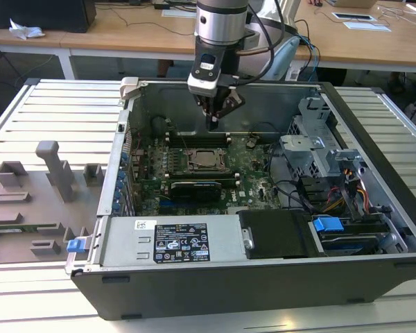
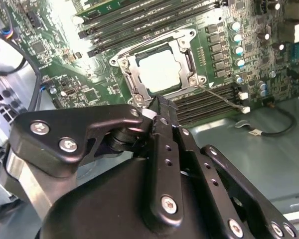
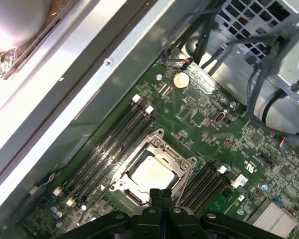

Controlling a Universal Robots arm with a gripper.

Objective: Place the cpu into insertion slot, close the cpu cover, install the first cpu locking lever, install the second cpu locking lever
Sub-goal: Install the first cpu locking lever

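Silver-grey sq. cpu, glare-washed, w/ cpu cover round it (looks down); fingers clenched, empty.

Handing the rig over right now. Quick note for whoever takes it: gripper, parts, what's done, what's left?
Gripper: shut, with nothing seen between the fingers. It hangs above the motherboard close to the insertion slot, touching nothing.
cpu: seated in the slot, metal top up.
cpu cover: lies flat around the cpu and looks closed.
Done: cpu placed, cover down.
Left: the two locking levers. These views do not settle whether either is latched, so check them first.
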